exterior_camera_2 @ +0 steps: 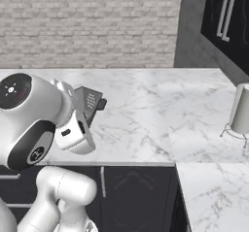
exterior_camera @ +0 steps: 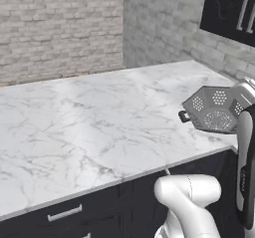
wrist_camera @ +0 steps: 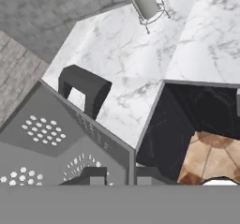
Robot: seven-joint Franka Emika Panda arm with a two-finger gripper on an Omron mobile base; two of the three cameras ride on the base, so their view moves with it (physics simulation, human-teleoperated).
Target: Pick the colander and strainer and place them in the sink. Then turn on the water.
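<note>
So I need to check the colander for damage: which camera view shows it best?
The left base view: the colander shows whole, tilted, with its hole clusters and small handle. The hand view has it close but cropped, one wall between the fingers. The right base view shows a sliver behind the arm.

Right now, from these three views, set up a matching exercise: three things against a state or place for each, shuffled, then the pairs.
Things:
1. colander
2. gripper
3. paper-towel holder

States or places:
A. stands upright on the counter's right end
B. held tilted above the marble counter
C. shut on the colander's rim

Pairs: 1-B, 2-C, 3-A
</note>
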